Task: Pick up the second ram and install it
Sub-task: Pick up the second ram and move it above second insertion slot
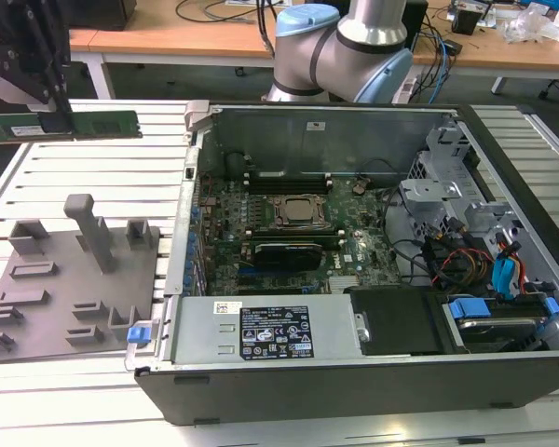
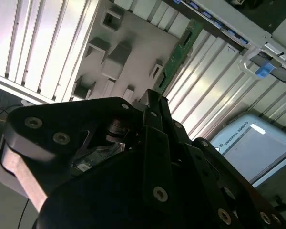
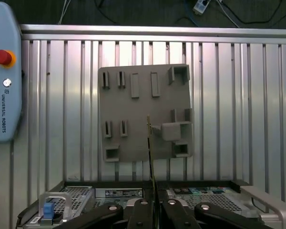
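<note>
The second ram (image 1: 93, 124) hangs in the air at the far corner of the slatted metal surface (image 1: 102, 177), on the exterior view's left. It lies level, lengthwise, with its flat green face turned to that camera. The gripper (image 1: 54, 119) comes down from above, and its black fingers (image 3: 142, 211) pinch the stick across its thickness. In the first wrist view the stick shows edge-on as a thin line running out from between the fingertips.

Below it, apart from it, the grey holder block (image 1: 74, 279) rests on the surface with its slots and one tall post upright. Toward the exterior view's right, just beside the block, the open computer case (image 1: 503, 391) lies on its side with the motherboard (image 1: 224, 233) exposed. A teach pendant (image 3: 5, 71) lies on the surface near the block.
</note>
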Controlling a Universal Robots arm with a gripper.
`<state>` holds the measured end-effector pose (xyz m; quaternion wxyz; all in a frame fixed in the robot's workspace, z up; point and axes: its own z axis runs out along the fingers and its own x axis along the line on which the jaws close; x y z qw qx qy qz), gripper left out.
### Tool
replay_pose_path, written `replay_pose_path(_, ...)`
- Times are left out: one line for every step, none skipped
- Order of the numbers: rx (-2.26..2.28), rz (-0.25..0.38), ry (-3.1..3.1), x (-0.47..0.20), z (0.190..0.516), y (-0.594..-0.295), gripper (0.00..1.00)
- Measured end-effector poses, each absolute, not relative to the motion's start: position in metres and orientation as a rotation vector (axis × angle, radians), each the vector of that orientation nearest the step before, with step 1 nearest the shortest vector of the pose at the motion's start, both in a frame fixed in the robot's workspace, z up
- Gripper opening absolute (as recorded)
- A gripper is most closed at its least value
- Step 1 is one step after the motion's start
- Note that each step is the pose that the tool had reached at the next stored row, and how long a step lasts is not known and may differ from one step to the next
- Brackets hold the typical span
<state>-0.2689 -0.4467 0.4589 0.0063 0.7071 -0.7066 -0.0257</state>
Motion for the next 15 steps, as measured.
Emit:
replay_pose_path(2.212, -0.081, -2.211, -0.265, 0.459, -0.447, 0.14)
replay_pose_path(2.212, -0.081, -2.210, -0.257, 0.459, -0.447, 0.14)
replay_pose_path(2.212, -0.082, -2.210, -0.253, 0.459, -0.447, 0.14)
replay_pose_path(2.212, -0.082, -2.210, -0.251, 0.459, -0.447, 0.14)
replay_pose_path(2.212, -0.082, -2.210, -0.249, 0.459, -0.447, 0.14)
replay_pose_path(2.212, -0.082, -2.210, -0.246, 0.459, -0.447, 0.14)
replay_pose_path(2.212, -0.082, -2.210, -0.244, 0.459, -0.447, 0.14)
replay_pose_path(2.212, -0.082, -2.210, -0.242, 0.459, -0.447, 0.14)
replay_pose_path(2.212, -0.083, -2.210, -0.237, 0.459, -0.447, 0.14)
replay_pose_path(2.212, -0.083, -2.210, -0.234, 0.459, -0.447, 0.14)
replay_pose_path(2.211, -0.083, -2.210, -0.231, 0.459, -0.447, 0.14)
replay_pose_path(2.211, -0.083, -2.210, -0.229, 0.459, -0.447, 0.14)
replay_pose_path(2.211, -0.083, -2.210, -0.227, 0.459, -0.447, 0.14)
replay_pose_path(2.211, -0.084, -2.210, -0.225, 0.459, -0.447, 0.14)
replay_pose_path(2.211, -0.084, -2.209, -0.222, 0.459, -0.447, 0.14)
